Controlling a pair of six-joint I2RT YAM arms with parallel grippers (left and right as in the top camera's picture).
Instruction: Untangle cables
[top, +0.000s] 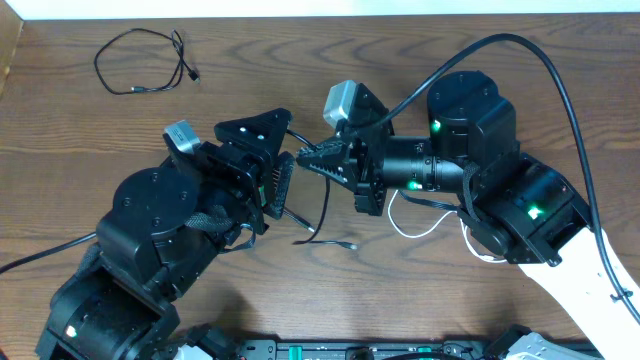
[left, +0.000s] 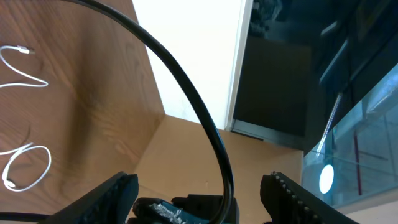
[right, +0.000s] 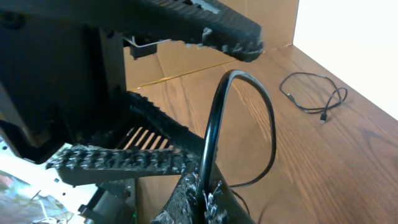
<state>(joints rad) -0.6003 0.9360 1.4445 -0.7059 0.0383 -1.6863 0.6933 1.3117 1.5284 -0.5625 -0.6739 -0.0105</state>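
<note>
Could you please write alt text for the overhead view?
Over a wooden table, the right gripper, shut on a thin black cable, meets the open left gripper at the centre. A white cable lies further right in the picture; a second black cable lies coiled apart at upper left.

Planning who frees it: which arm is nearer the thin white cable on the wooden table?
Right. The right arm reaches directly over the thin white cable, hiding part of it; the left arm stands apart on its left in the overhead view.
</note>
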